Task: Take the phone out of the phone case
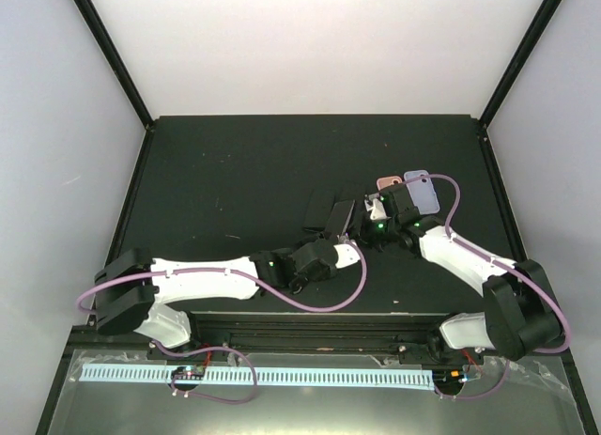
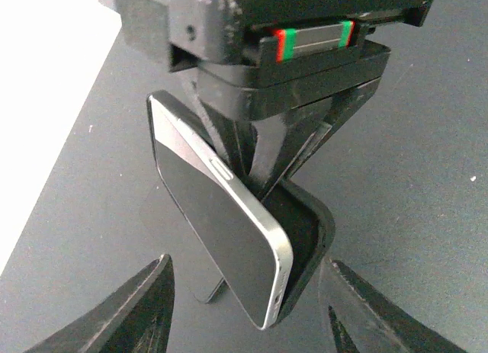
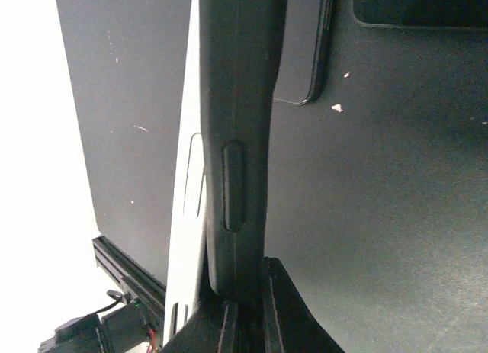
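The phone (image 2: 221, 231), with a dark screen and a silver edge, stands tilted with one long side lifted out of the black phone case (image 2: 309, 231). My right gripper (image 3: 248, 292) is shut on the case's edge (image 3: 236, 101), and the phone's silver side (image 3: 187, 216) shows just left of it. My left gripper (image 2: 249, 261) is open, with a finger on each side of the lower end of phone and case and a gap to both. In the top view both grippers meet right of the table's centre, left gripper (image 1: 343, 230) and right gripper (image 1: 368, 219).
Two dark flat items (image 1: 324, 208) lie on the black table (image 1: 235, 172) just left of the grippers. A pink case (image 1: 389, 183) and a lavender case (image 1: 423, 191) lie behind the right gripper. White walls enclose the table.
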